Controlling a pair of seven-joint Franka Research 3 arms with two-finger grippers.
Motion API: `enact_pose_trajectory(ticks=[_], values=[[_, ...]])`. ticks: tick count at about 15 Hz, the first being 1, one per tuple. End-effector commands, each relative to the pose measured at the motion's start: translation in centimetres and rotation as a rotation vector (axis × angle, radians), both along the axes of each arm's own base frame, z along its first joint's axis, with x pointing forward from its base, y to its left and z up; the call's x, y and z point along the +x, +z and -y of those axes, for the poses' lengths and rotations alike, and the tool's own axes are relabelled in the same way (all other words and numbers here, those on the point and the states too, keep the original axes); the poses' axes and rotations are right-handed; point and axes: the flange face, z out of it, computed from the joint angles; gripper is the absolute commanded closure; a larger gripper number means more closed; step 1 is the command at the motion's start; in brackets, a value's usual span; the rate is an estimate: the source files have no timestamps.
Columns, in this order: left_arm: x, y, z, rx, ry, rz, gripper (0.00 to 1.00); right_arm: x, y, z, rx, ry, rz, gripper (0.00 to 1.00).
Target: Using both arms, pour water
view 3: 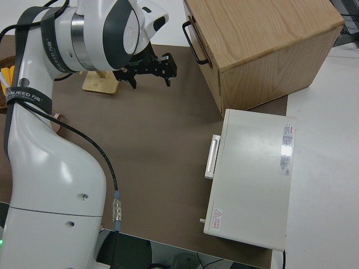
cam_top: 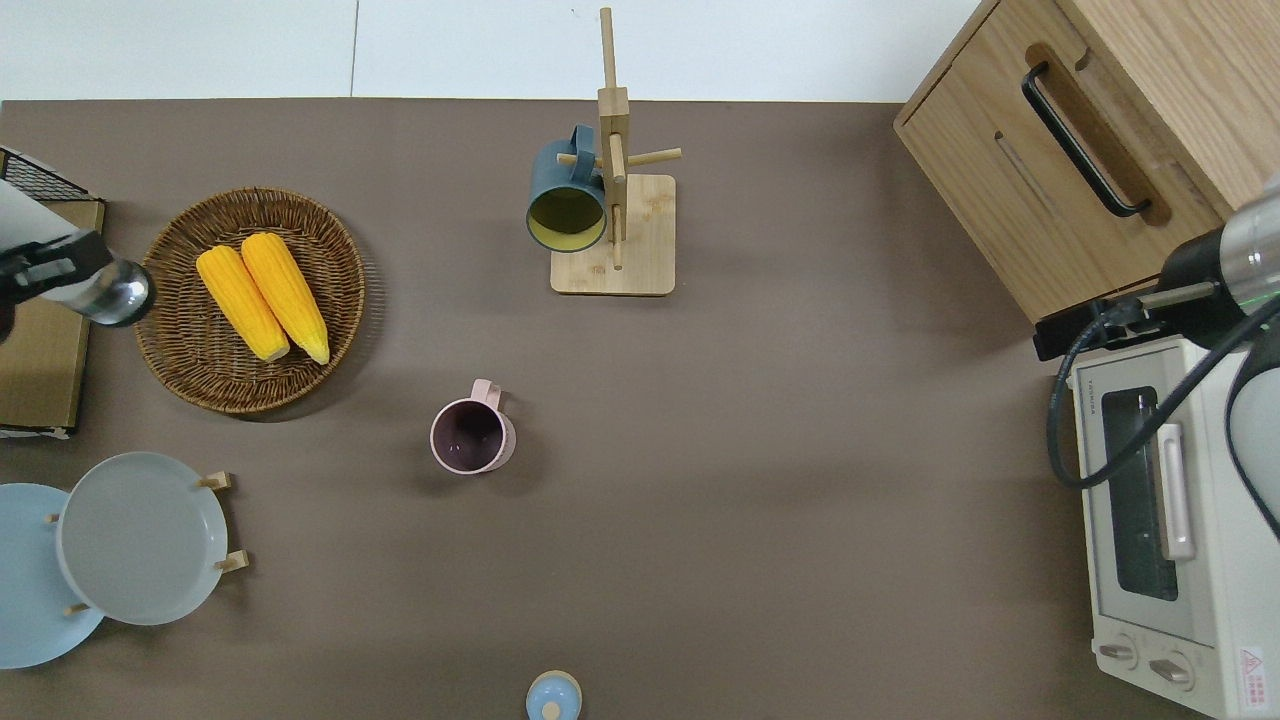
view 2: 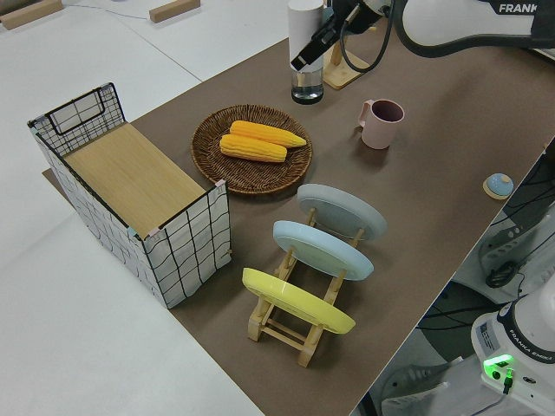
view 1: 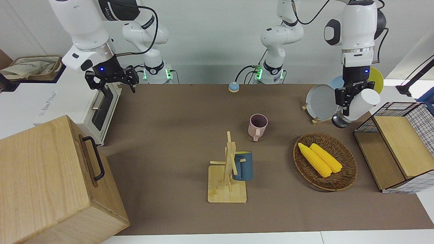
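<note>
We have the left gripper (view 1: 346,96) clamped on a white bottle with a clear lower part (view 1: 356,107), held in the air and tilted. Seen from above, the bottle sits over the edge of the table at the left arm's end, between the wire basket with the wooden board (view 1: 396,149) and the wicker tray of two corn cobs (view 1: 325,162). The pink mug (view 1: 257,126) stands upright and open near the middle of the table, well apart from the bottle, nearer to the robots than the wooden mug tree (view 1: 228,169) that carries the blue mug (view 1: 242,166).

Our right gripper (view 1: 112,78) hangs with its fingers spread apart and holds nothing; it is over the table edge beside the white toaster oven (cam_top: 1160,520), near the wooden box with the black handle (view 1: 51,183).

We judge this as the carrying step: the bottle is lifted but not yet at the wire basket. Whether it carries a cap we cannot tell. The next move, as we see it, calls for bringing the bottle over to the wire basket with the wooden board, while the free right gripper stays where it is.
</note>
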Motion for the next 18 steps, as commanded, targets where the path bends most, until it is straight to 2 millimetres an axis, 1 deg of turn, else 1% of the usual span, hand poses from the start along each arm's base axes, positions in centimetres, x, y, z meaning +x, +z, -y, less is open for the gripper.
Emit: enact_pose_trajectory(ticks=[1,2,3,4,5,7,8,9,11,14,18], values=[[2.6,3.7,-4.4,0.069,-0.015,0.063,1.00,-0.3,0.3,0.1,0.016,0.009,0.001,0.011],[2.9,4.1,-6.0,0.086,-0.018,0.066,1.00,-0.3,0.3,0.1,0.016,0.009,0.001,0.011],[3.2,4.0,-7.3,0.087,-0.023,0.064,1.00,-0.3,0.3,0.1,0.016,0.009,0.001,0.011],[4.0,4.3,-9.0,0.069,-0.036,0.075,1.00,-0.3,0.3,0.1,0.016,0.009,0.001,0.011],[4.4,4.4,-10.0,0.056,-0.052,0.082,1.00,-0.3,0.3,0.1,0.016,0.009,0.001,0.011],[4.6,3.6,-12.9,0.028,-0.062,0.080,1.00,-0.3,0.3,0.1,0.016,0.009,0.001,0.011],[4.7,3.8,-14.4,0.031,-0.069,0.087,1.00,-0.3,0.3,0.1,0.016,0.009,0.001,0.011],[4.7,3.4,-16.0,0.035,-0.080,0.085,1.00,-0.3,0.3,0.1,0.016,0.009,0.001,0.011],[4.1,2.7,-18.6,0.023,-0.112,0.092,1.00,-0.3,0.3,0.1,0.016,0.009,0.001,0.011],[2.5,2.3,-22.8,0.014,-0.155,0.114,1.00,-0.3,0.3,0.1,0.016,0.009,0.001,0.011],[0.6,1.4,-26.7,0.022,-0.196,0.135,1.00,-0.3,0.3,0.1,0.016,0.009,0.001,0.011]])
